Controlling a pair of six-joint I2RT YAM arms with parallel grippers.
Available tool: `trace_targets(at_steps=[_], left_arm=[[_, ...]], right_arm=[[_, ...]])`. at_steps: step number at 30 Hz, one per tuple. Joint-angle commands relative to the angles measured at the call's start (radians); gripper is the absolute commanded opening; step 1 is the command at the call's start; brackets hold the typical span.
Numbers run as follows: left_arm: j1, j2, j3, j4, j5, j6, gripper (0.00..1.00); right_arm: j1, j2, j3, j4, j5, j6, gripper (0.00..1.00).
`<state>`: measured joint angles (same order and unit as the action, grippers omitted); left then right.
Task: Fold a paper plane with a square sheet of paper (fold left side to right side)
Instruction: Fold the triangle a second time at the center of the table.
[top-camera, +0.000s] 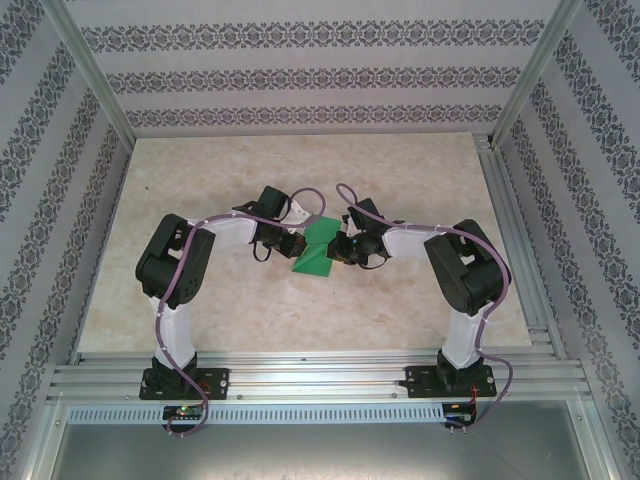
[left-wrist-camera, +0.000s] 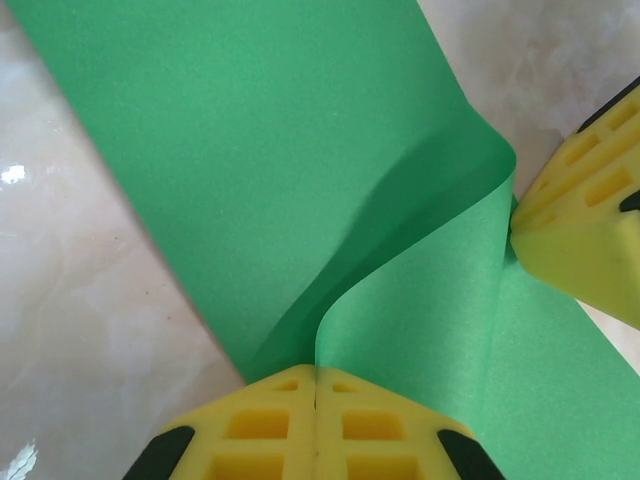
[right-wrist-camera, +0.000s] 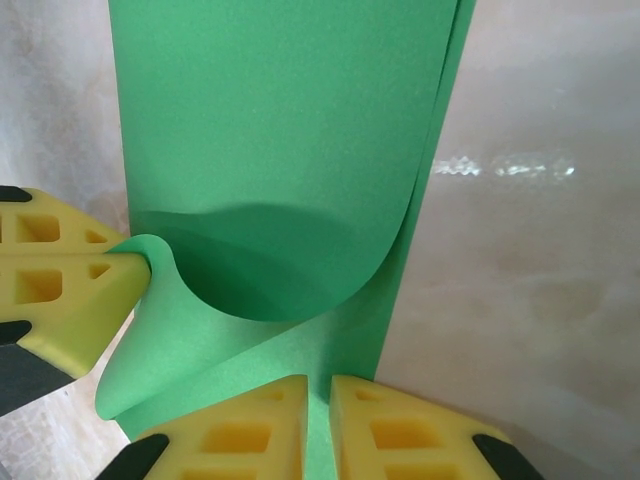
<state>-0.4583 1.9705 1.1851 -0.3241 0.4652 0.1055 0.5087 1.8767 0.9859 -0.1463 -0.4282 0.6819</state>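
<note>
Two arms, one sheet, one table.

Item 1, square sheet of paper (top-camera: 318, 250): bright green and plain; lies at the middle of the table (top-camera: 250, 170), between the two wrists; partly doubled over, with one layer flat on the surface and a second layer lifted off it in a soft open curve, not creased down; the long edges run straight; the raised part curls into a small roll where it is gripped.

Item 2, left gripper (left-wrist-camera: 316, 385): yellow ribbed fingers with black backs; pressed together with no gap and nipping the edge of the raised green layer; the paper rises from that pinch and bends away in a loop toward the other gripper.

Item 3, right gripper (right-wrist-camera: 318, 405): the same yellow fingers, drawn nearly together; only a thin slit is left between them, and green paper shows through it; over the sheet by its right side, not gripping it.

Both sets of fingertips are on the same sheet, near each other but apart, and set at an angle to one another.

Item 4, left arm (top-camera: 175, 270) and right arm (top-camera: 465, 270): white and black; bent inward from their bases at the near rail; purple cables looped along each.

Item 5, table: pale marbled top, glossy, with bright glints beside the paper; patterned wall panels (top-camera: 300, 80) on three sides.
</note>
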Motion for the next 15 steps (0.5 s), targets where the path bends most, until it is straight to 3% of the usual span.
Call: trace_targets(at_steps=[1,11,15], left_arm=[[-0.004,0.015,-0.010,-0.018,-0.018,0.019,0.02],[-0.036,0.012,-0.048,-0.013,-0.063,0.003,0.02],[-0.040,0.007,-0.051,-0.013,-0.068,0.004,0.02]], right_arm=[[0.013,0.003,0.001,-0.052,0.035,-0.016,0.16],[-0.022,-0.136,0.019,-0.049,0.027,0.006,0.19],[-0.011,-0.124,0.044,-0.007,0.010,0.067,0.18]])
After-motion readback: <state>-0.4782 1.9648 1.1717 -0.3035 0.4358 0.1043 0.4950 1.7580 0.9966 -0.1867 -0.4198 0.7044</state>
